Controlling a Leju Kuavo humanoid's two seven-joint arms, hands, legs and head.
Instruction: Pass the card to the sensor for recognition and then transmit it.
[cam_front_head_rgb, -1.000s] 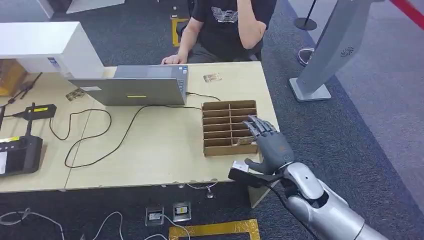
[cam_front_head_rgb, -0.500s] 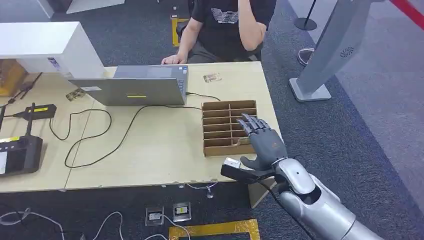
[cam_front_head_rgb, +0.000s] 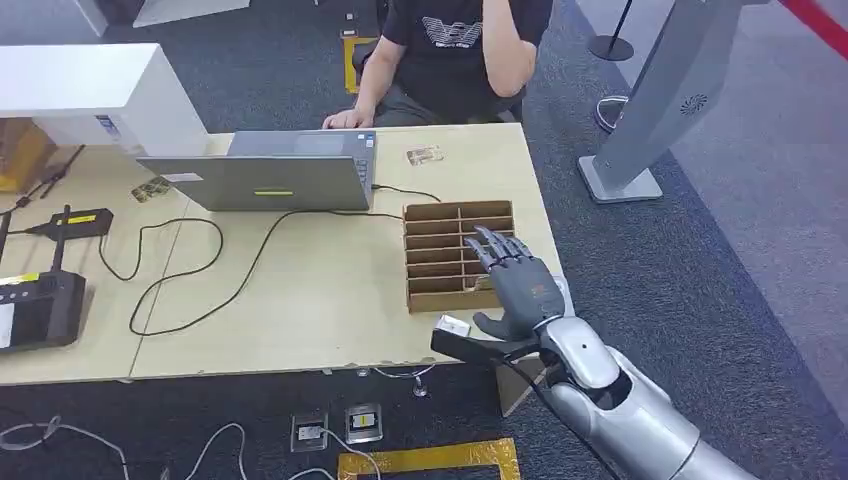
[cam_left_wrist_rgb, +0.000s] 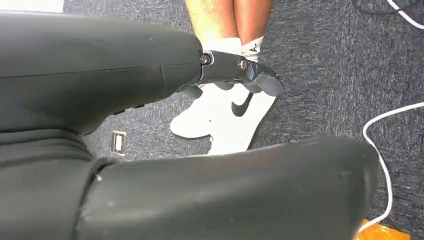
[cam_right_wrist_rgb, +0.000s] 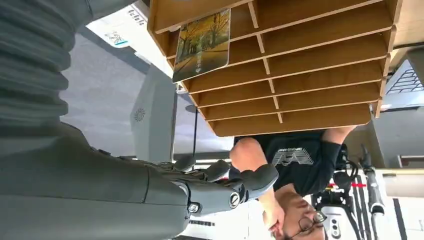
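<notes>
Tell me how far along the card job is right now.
Nothing looks done yet. The card sits in a slot of the wooden rack, untouched. In hand: the right hand, fingers apart and holding nothing, hovers over the rack's near right side. Left: grasp the card, show it to the sensor, pass it on.

1. The right arm (cam_front_head_rgb: 620, 410) is showing a glossy silver shell with a rounded wrist cap.
2. The right hand (cam_front_head_rgb: 518, 285) is wearing dark grey segmented fingers and a thick grey thumb.
3. A black cable is running along the forearm.
4. The left hand (cam_left_wrist_rgb: 235, 75) is showing small round screws at its finger hinges.
</notes>
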